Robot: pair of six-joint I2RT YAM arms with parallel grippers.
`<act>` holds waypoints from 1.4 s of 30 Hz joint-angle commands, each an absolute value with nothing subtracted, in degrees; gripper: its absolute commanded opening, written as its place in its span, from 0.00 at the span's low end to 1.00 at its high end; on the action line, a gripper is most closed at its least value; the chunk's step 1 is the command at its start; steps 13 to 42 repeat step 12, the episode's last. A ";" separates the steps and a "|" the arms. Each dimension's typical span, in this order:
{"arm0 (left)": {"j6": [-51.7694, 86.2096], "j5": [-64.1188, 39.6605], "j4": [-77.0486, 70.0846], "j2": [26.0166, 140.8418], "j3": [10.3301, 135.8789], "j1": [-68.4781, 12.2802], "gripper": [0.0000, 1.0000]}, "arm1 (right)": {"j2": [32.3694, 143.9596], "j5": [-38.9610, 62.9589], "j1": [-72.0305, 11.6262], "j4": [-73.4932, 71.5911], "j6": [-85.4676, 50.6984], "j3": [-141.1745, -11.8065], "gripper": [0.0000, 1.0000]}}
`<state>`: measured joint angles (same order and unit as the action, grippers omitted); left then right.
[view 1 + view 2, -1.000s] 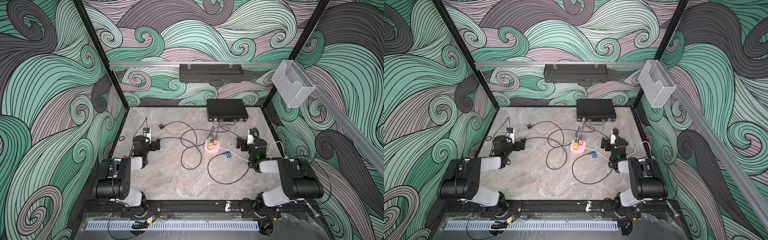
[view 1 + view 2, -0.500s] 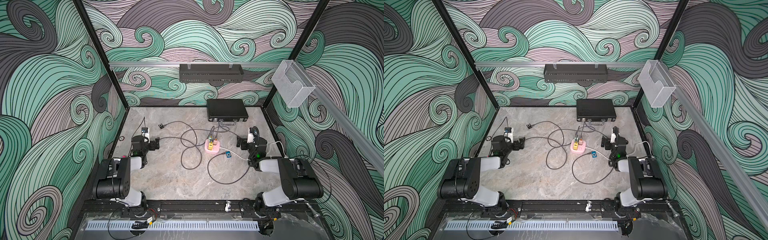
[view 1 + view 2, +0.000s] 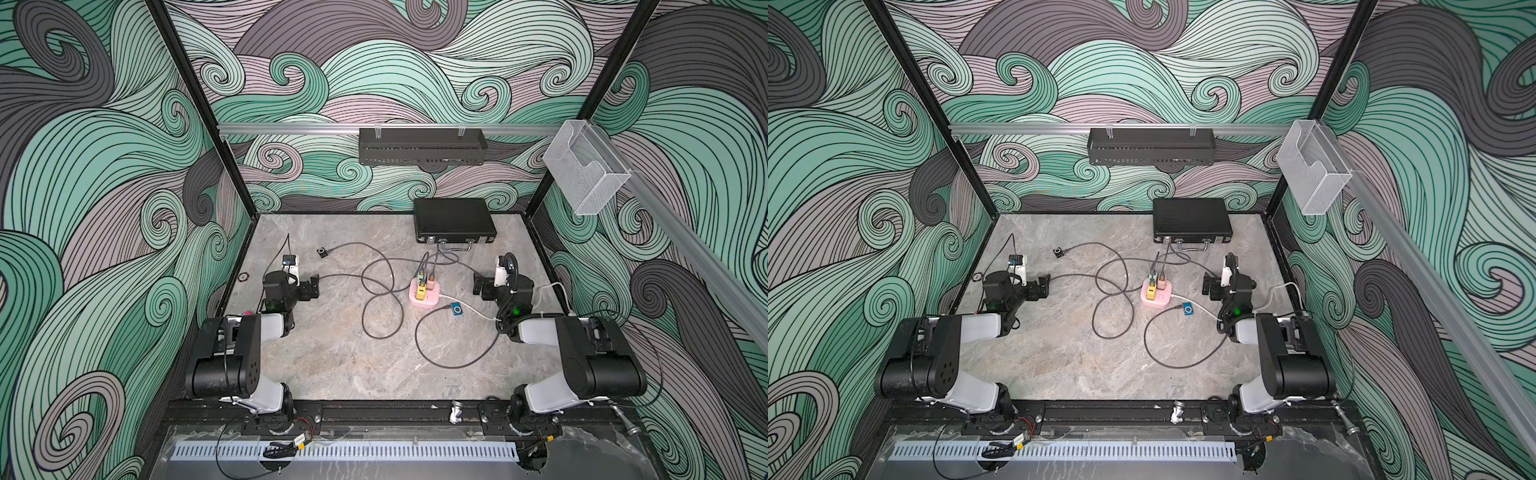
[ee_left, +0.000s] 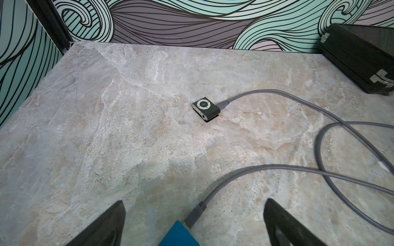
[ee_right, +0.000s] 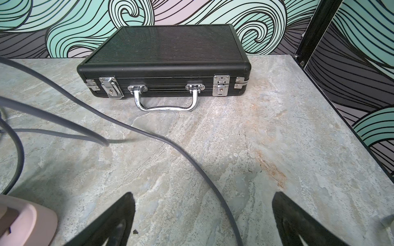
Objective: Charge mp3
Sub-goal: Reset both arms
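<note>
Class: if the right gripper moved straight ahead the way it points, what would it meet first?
Probably the gray cable just ahead of the open right gripper, if it rides low enough; past that, the black case.

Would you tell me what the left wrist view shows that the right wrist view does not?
Only the left wrist view shows the small black square mp3 player with a grey cable plugged in. Only the right wrist view shows the chrome handle of the black ribbed case and a pink power strip's edge. Both show that case, grey cables and the marble tabletop.
</note>
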<state>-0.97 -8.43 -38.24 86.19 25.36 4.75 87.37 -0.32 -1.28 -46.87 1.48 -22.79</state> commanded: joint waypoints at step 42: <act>1.14 -4.56 -37.37 87.29 27.33 5.18 0.99 | 87.87 -0.39 -0.72 -46.67 1.84 -23.90 0.99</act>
